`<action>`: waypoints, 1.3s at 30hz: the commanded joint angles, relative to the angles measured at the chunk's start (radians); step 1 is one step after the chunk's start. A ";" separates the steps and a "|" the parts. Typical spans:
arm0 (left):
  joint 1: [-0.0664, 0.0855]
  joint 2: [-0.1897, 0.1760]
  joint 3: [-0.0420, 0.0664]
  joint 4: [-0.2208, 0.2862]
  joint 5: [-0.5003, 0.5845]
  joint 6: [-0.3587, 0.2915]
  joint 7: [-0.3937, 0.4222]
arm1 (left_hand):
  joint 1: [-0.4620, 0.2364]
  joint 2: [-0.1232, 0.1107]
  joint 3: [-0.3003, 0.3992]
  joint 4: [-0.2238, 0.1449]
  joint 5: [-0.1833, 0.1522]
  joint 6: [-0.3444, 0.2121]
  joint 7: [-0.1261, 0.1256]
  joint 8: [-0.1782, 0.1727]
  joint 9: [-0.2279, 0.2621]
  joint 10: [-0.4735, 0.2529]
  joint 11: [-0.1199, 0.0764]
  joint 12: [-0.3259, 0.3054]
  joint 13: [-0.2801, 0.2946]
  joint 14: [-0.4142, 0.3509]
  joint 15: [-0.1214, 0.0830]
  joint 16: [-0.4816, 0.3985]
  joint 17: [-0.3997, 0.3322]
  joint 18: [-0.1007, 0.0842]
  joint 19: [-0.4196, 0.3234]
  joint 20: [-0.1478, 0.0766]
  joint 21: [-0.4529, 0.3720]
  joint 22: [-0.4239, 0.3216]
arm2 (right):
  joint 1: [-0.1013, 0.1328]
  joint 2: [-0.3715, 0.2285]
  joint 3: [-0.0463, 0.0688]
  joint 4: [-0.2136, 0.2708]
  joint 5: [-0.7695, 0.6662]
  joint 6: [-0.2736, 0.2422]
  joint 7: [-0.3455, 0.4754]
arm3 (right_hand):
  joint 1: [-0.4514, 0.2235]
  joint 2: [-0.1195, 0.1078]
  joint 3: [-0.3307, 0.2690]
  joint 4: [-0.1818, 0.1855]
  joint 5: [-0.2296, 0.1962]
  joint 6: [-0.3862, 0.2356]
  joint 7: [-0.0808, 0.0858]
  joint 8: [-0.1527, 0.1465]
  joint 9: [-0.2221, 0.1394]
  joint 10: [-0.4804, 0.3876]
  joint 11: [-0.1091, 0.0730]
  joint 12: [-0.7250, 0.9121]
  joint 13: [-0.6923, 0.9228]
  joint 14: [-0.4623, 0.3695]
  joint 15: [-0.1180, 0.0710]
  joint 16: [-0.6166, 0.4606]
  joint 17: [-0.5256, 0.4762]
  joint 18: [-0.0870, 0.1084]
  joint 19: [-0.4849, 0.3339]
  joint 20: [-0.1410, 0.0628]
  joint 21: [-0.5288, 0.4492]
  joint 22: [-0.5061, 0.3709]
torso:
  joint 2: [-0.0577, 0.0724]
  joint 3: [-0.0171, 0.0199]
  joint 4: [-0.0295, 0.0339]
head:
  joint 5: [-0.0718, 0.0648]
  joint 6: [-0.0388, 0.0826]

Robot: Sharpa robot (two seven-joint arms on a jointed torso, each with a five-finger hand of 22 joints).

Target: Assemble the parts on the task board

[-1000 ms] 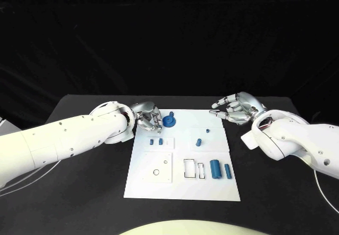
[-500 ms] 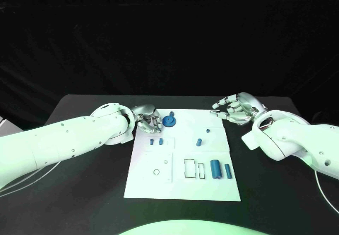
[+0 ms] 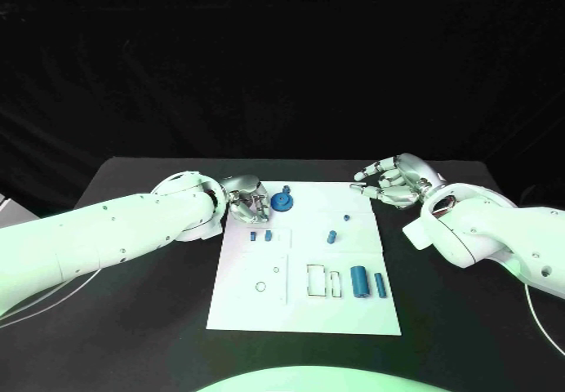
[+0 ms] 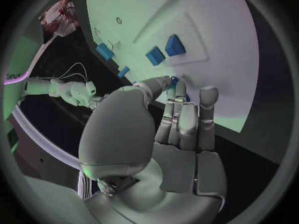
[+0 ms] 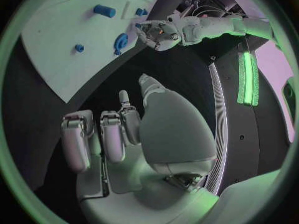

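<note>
Parts lying on white task board (image 3: 304, 314) mid-table, long side of board running away from robot. Round blue part with knob (image 3: 282, 201) near far-left corner of board, just beside fingertips of left hand (image 3: 246, 200); from head view cannot tell whether touching or gripped. In left wrist view, left hand fingers (image 4: 186, 119) pressed close together and extended toward board edge, a bit of blue showing right at tips; contact not clear. Two small blue blocks (image 3: 260, 236) side by side below round part, left half of board, apart from fingers. Small blue peg (image 3: 331, 238) and a smaller blue piece (image 3: 346, 218) toward middle-right, well apart from both hands. Two blue cylinders (image 3: 367, 282) near right edge, side by side, long axes running along board's length, pointing away from robot; larger one on left. Rectangular outlines (image 3: 317, 280) just beside cylinders, a ring outline (image 3: 259, 287) on left half of board. Right hand (image 3: 393, 181) off far-right corner of board over black table (image 3: 141, 327), fingers spread and curled, holding nothing, well apart from every part. Right wrist view same: fingers (image 5: 112, 134) apart over dark table, board and round part beyond. No readable writing, brand or label on board or parts.
</note>
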 commanded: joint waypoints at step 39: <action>-0.008 0.009 -0.004 -0.009 0.008 0.024 -0.017 | -0.007 -0.006 0.000 -0.017 0.001 -0.005 0.004 -0.029 0.002 0.011 0.001 -0.027 0.006 0.003 0.004 0.000 0.009 -0.016 -0.002 0.001 0.005 0.001 | -0.001 -0.003 0.000 0.002 -0.008 0.009 0.006 | 0.007 0.002 0.004 0.000 0.002 0.006 -0.004 0.007 -0.001 -0.002 -0.003 -0.003 0.099 0.093 -0.001 -0.004 0.215 -0.007 0.105 -0.001 0.004 0.263 | 0.000 -0.0004 0.0000 | -0.002 -0.005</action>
